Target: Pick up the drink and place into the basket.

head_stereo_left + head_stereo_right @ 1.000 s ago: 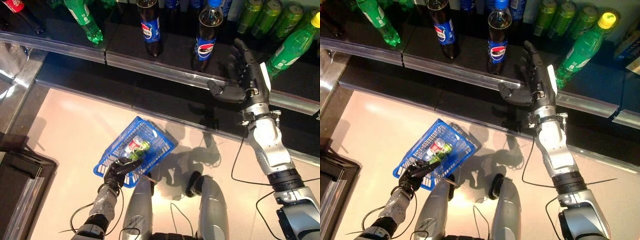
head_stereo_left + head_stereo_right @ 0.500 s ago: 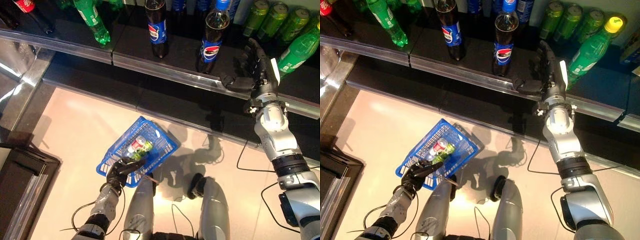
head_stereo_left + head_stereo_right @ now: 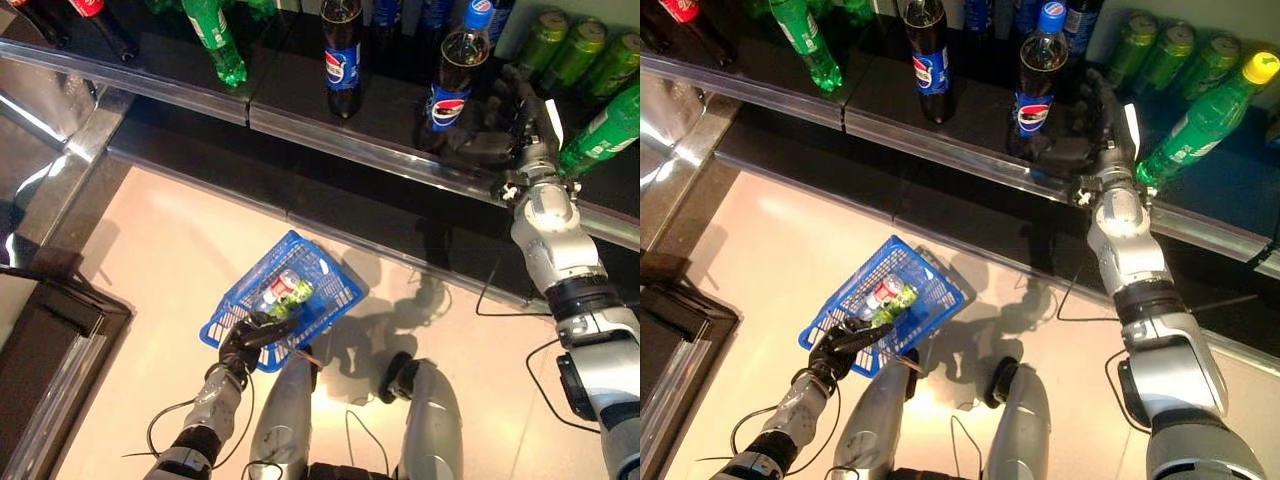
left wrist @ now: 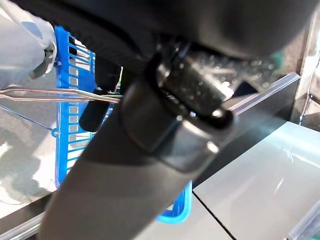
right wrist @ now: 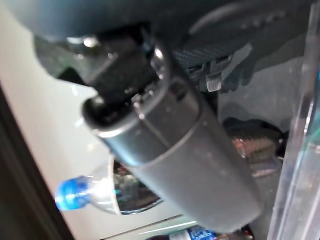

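A cola bottle (image 3: 450, 85) with a blue cap stands upright on the dark shelf (image 3: 390, 110). My right hand (image 3: 512, 125) is open just to its right, thumb stretched toward the bottle's lower part; I cannot tell whether it touches. The same bottle (image 5: 82, 194) shows past the thumb in the right wrist view. Low in the left eye view, my left hand (image 3: 250, 335) is shut on the thin metal handle (image 4: 60, 93) of the blue basket (image 3: 328, 300). A red-and-white can (image 3: 284, 287) and a green drink (image 3: 290, 300) lie inside it.
A second cola bottle (image 3: 342, 60), green bottles (image 3: 215, 40) and green cans (image 3: 565, 45) stand along the shelf. Another green bottle (image 3: 605, 125) leans just right of my right hand. A shiny metal rail (image 3: 330, 130) edges the shelf. A dark frame (image 3: 50, 340) lies lower left.
The camera has shifted. My right hand has reached further over the shelf and closed in on the blue-capped cola bottle. The left hand still holds the basket.
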`<state>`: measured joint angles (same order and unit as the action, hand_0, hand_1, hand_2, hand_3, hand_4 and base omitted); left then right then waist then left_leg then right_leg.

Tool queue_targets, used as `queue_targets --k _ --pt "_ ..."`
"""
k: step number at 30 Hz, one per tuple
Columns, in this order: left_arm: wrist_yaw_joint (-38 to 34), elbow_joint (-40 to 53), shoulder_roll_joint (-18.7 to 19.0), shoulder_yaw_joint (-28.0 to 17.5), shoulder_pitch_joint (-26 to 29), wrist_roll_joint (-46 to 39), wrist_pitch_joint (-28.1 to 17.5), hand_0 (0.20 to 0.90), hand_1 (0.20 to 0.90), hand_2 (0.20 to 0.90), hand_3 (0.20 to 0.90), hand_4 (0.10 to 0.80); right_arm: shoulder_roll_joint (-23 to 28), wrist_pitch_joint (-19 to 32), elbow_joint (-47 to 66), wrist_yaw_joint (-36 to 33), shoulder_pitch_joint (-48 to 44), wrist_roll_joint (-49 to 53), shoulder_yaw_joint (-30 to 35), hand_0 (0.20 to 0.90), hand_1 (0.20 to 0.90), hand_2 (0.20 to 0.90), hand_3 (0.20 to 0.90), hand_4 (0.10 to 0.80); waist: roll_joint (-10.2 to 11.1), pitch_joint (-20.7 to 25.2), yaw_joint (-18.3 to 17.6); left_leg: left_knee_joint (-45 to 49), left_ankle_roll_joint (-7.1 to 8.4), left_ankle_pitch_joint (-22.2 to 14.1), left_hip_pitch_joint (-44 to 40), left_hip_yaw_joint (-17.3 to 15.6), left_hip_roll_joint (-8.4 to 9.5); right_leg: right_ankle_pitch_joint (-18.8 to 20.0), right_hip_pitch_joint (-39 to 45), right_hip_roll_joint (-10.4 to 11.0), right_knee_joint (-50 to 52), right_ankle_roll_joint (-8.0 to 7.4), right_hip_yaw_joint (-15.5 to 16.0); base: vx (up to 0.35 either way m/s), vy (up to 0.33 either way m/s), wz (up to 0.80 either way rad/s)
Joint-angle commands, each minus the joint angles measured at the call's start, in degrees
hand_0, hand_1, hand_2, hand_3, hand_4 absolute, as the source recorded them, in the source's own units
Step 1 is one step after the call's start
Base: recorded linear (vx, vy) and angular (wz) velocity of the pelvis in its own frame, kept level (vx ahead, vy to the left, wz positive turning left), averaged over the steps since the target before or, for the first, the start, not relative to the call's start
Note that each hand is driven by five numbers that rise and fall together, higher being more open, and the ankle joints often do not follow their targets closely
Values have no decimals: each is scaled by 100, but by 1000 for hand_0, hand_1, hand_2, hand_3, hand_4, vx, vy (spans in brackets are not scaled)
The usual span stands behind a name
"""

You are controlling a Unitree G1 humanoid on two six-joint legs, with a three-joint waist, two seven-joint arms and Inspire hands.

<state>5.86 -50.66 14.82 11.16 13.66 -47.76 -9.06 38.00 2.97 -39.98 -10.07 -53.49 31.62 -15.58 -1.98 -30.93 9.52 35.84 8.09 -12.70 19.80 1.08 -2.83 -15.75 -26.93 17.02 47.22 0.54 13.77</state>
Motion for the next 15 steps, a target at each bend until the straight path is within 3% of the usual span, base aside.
queue_targets --k 1,2,3,5,6,8,10,11,15 --pt "313 700 880 332 -926 239 -230 300 300 300 200 100 552 455 192 9 -1034 84 55 900 900 900 900 800 -149 115 336 128 -607 603 398 -102 278 711 438 124 -654 -269 52 78 -10 8" --pt "311 697 879 331 -931 238 -228 300 300 300 200 100 548 460 182 9 -1037 85 45 900 900 900 900 800 -147 123 338 195 -575 432 349 -64 281 562 471 105 -576 -341 -13 -79 15 3" --pt "312 707 887 339 -918 234 -228 300 300 300 200 100 558 465 136 3 -1087 73 13 900 900 900 900 800 -147 114 352 114 -612 586 396 -95 285 716 439 130 -662 -274 61 71 -9 3" --pt "287 747 920 374 -894 239 -206 300 300 300 200 100 550 450 24 -11 -1227 118 -80 900 900 900 900 800 -129 118 407 148 -608 358 350 -31 301 588 476 134 -602 -363 31 -5 -4 4" --pt "287 748 936 381 -877 232 -205 300 300 300 200 100 562 457 -26 2 -1284 104 -108 900 900 900 900 800 -127 114 422 77 -652 491 409 -60 299 746 430 166 -680 -300 112 -77 0 4" --pt "255 747 950 406 -857 226 -202 300 300 300 200 100 550 453 -76 -7 -1353 87 -159 900 900 900 900 800 -119 117 447 144 -634 293 377 -7 299 610 439 161 -591 -391 56 40 -21 9" --pt "250 756 972 412 -835 231 -198 300 300 300 200 100 541 453 -121 -25 -1435 52 -211 900 900 900 900 800 -115 114 472 69 -680 454 450 -23 299 768 379 188 -667 -326 143 0 -13 17" --pt "242 761 987 425 -830 206 -187 300 300 300 200 100 528 447 -161 -33 -1489 21 -262 900 900 900 900 800 -118 116 487 130 -661 264 388 22 301 609 409 166 -578 -406 72 -4 -1 6" --pt "242 767 999 445 -818 152 -211 300 300 300 200 100 526 400 -280 -86 -1642 138 -348 900 900 900 900 800 -129 116 523 88 -676 254 382 46 317 622 410 174 -623 -417 85 20 -2 0"
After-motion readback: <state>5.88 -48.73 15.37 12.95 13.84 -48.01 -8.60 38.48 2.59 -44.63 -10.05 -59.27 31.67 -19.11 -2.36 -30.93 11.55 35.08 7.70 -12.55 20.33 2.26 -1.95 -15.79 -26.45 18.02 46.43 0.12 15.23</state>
